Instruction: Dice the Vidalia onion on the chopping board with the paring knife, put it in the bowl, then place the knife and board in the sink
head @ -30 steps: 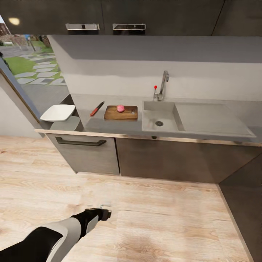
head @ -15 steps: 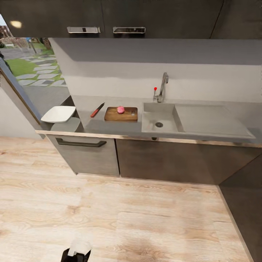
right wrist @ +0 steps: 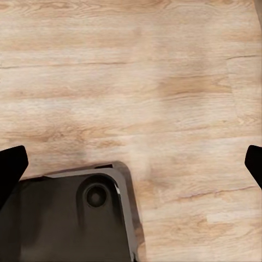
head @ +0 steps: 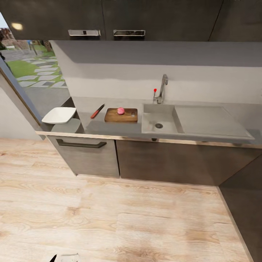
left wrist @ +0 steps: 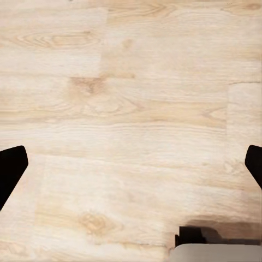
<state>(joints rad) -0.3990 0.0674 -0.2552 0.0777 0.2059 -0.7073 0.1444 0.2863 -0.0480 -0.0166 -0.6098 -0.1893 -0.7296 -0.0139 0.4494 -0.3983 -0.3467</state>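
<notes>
Onion: we see the Vidalia onion (head: 120, 110) on the chopping board (head: 121, 115) (paring knife (head: 97, 111) beside).
Grippers: left gripper (left wrist: 131, 164) and right gripper (right wrist: 131, 164), both spread wide over floor.

Desk (head: 109, 128), left to right: bowl (head: 59, 115), knife (head: 97, 111), chopping board (head: 121, 115) bearing the onion (head: 120, 110), then sink (head: 159, 120); faucet (head: 161, 88) behind the sink.

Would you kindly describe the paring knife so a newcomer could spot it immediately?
Find the sink in the grey countertop. Left of it lies the chopping board, carrying the Vidalia onion. The paring knife lies just beyond the board's left end, slim, angled, red-handled.
</notes>
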